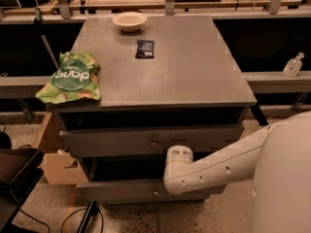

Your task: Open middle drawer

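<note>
Nearest me, the robot's white arm [218, 166] reaches in from the right, low across the cabinet front. Its hand [178, 155] sits just above the middle drawer [116, 191], right of centre, against the dark gap under the top drawer [107, 140]. I cannot tell whether it is released or clenched.

The middle drawer is the wide grey front low on the cabinet, with a small round knob [154, 194] at its centre. I judge it rigid and fairly light, sliding straight out. The knob is one hold, small and probably slippery.

It has floor to travel over toward me, and a cardboard box [56, 166] stands beside the cabinet's left. Farther off, the surface [194, 72] carries a green chip bag [73, 76] overhanging its left edge, a dark packet [145, 48] and a bowl [129, 21].
</note>
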